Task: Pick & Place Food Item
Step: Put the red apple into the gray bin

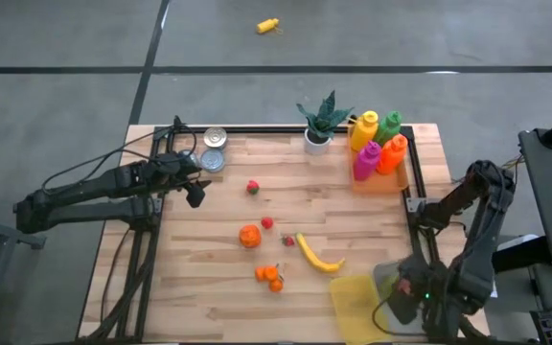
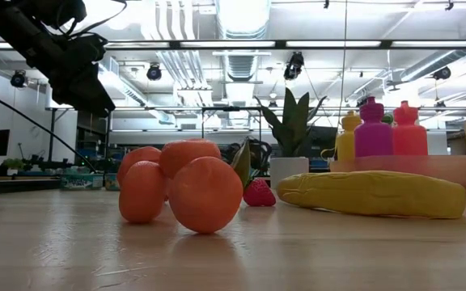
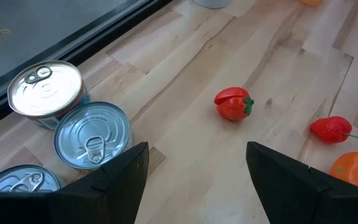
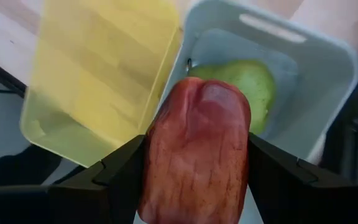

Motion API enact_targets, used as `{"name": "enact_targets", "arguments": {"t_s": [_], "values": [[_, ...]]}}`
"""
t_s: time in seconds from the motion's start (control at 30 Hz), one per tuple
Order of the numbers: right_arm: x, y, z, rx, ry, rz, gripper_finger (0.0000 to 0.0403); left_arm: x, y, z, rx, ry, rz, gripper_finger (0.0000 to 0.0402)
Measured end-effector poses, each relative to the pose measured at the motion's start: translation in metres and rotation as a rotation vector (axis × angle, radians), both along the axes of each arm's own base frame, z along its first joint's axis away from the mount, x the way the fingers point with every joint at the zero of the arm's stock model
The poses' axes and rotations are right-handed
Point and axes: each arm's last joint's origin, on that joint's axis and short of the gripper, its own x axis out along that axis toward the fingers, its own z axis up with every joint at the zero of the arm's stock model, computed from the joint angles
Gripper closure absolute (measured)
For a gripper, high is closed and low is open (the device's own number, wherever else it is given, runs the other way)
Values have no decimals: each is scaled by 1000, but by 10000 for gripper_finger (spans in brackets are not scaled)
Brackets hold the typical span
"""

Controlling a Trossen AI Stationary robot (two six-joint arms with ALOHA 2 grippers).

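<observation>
Right wrist view: the right gripper [image 4: 194,168] has its two dark fingers [image 4: 120,174] pinching a reddish-brown food item [image 4: 196,155] from both sides. The item is rounded and blocky, glossy, mottled red and brown, with a paler sheen near its upper end. It hangs above the rim where two bins meet. Just beyond it is a pale blue-grey bin [image 4: 328,68] with a slot handle in its far wall; a green, rounded fruit [image 4: 253,84] lies inside on the floor of that bin, partly hidden behind the held item. Beside it, touching along one wall, is a translucent yellow bin [image 4: 86,74]; nothing can be made out inside.

From above, the right gripper [image 1: 408,287] sits at the near right corner of the desk [image 1: 209,287], over the yellow bin [image 1: 353,299] and the grey one next to it.

The left gripper [image 3: 194,177] has its fingers spread apart with nothing between them, hovering near the far left edge of the desk by three tin cans [image 3: 92,134]. Past it lie a strawberry-like piece [image 3: 233,104], another red piece [image 3: 331,129] and an orange [image 3: 356,168].

Mid-desk lie a banana [image 1: 316,255] and small oranges [image 1: 270,276]. At the far right an orange tray [image 1: 383,182] holds four coloured bottles [image 1: 377,144], with a potted plant [image 1: 320,123] beside it.
</observation>
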Motion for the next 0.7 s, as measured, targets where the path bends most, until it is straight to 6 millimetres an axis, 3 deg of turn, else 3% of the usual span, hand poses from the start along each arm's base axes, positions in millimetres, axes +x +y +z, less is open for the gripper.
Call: {"name": "enact_targets", "arguments": {"t_s": [0.4,0.7], "values": [[12,42,-44,-26,128,75,168,0,0,0,0,0,0,126],[10,52,-62,-61,166,63,164,0,0,0,0,0,0,126]]}}
